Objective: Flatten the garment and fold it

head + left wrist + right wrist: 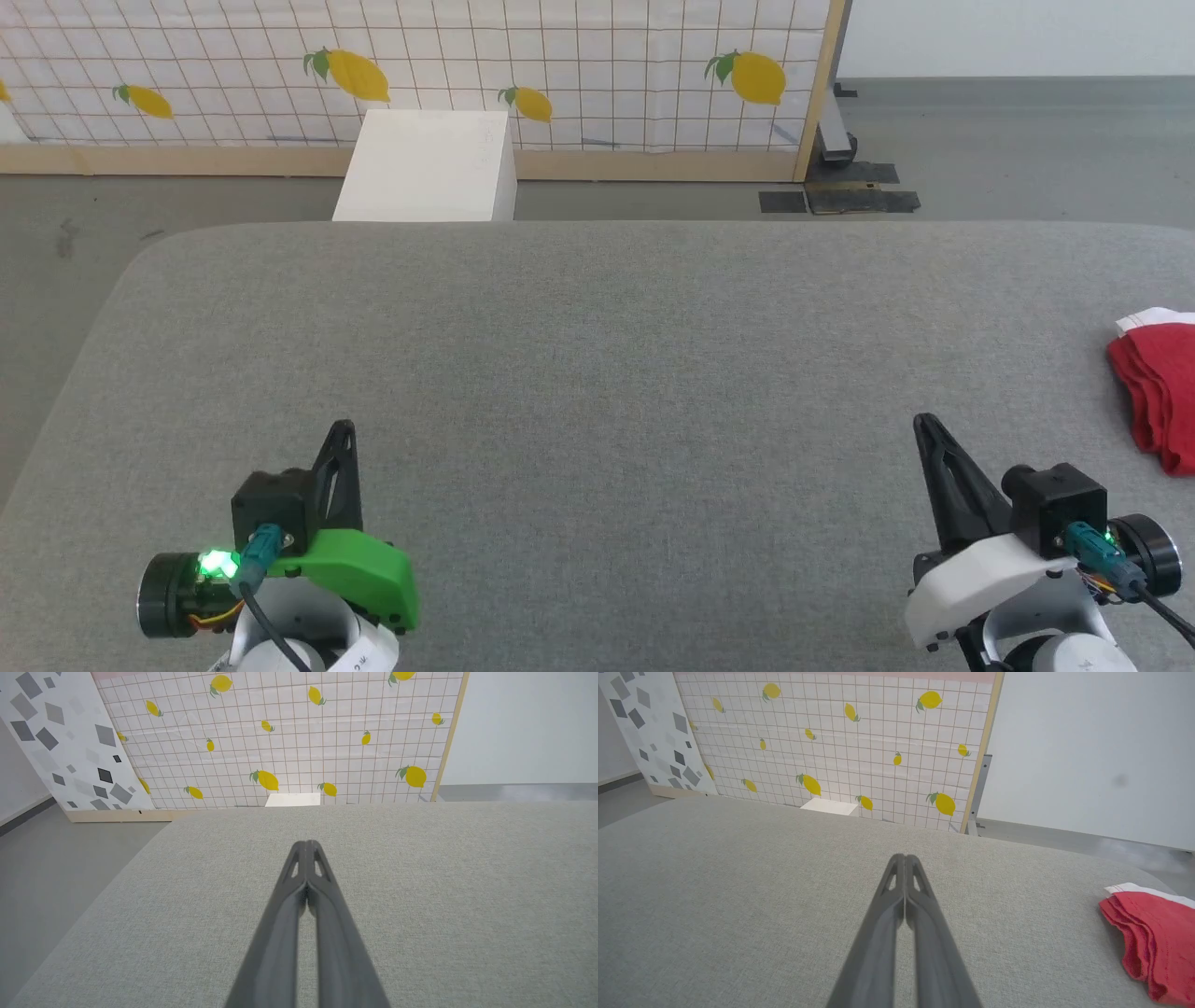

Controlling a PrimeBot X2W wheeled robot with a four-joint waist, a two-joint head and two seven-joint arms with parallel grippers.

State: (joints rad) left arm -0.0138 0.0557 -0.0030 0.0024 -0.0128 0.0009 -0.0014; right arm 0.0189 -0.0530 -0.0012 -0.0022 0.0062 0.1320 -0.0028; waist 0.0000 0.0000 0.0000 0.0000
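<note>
Across the head view spreads a grey fabric-covered table (597, 355) with rounded far corners. Beyond the table's far edge stands a gridded screen (579, 84) printed with lemons. A white box (425, 173) sits on the floor just behind that far edge. Red shorts (1162, 397) with white trim lie bunched in layered folds at the table's right side, partly cut off by the frame. Left gripper (344, 429) is over the table's near left part, fingers pressed together, empty. Right gripper (924, 422) is over the near right part, likewise clenched and empty, apart from the shorts.
</note>
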